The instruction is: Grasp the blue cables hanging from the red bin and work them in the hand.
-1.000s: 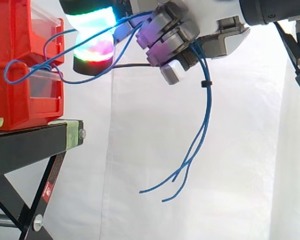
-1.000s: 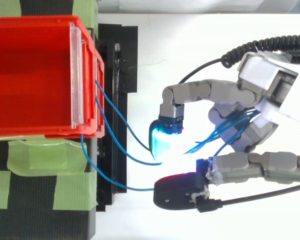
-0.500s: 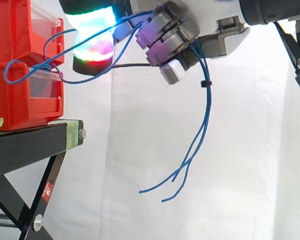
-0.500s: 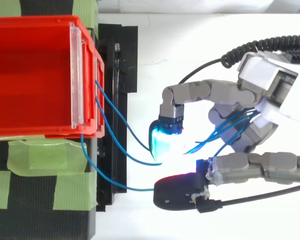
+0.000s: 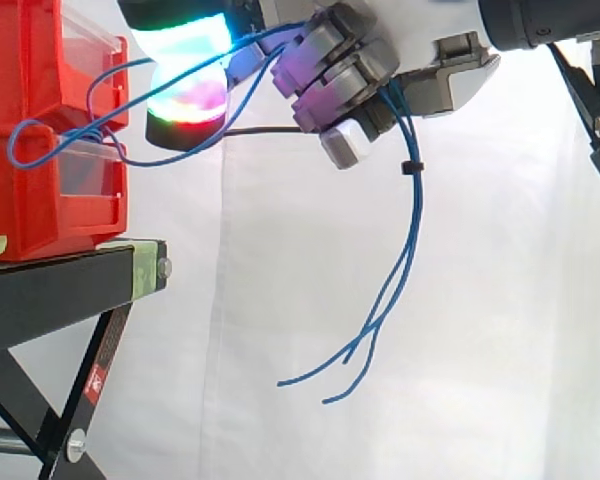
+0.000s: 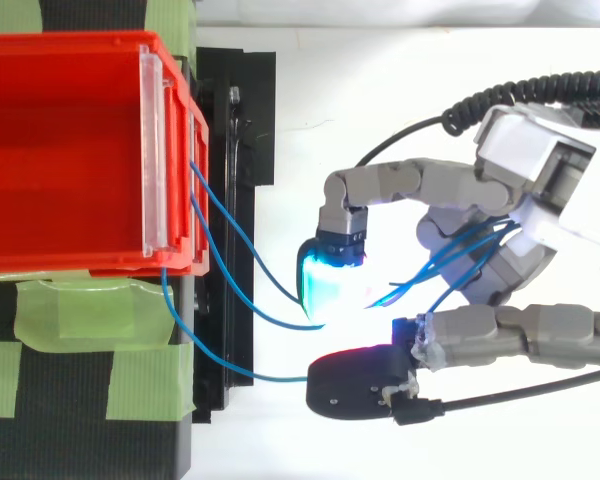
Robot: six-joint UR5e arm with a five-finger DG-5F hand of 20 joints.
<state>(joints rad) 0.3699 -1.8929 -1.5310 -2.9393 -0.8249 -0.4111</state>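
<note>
My robot hand (image 5: 340,75) is closed around the blue cables (image 5: 416,215). Its fingers are curled, and the cables run right through them.

To do this step well, I think I should move the fingers slowly and softly. Then the cables can roll and slide a little inside the grip without slipping out. I should not pull the arm away from the red bin (image 5: 40,200). One end of the cables is hooked there, and a hard tug could yank them loose or drag the bin on the black stand (image 5: 60,290).

The cables leave the front of the bin in loose loops and go across to the robot hand, which is beside the bin but not touching it. Past the fingers, the free ends hang down in the air below the robot hand.
</note>
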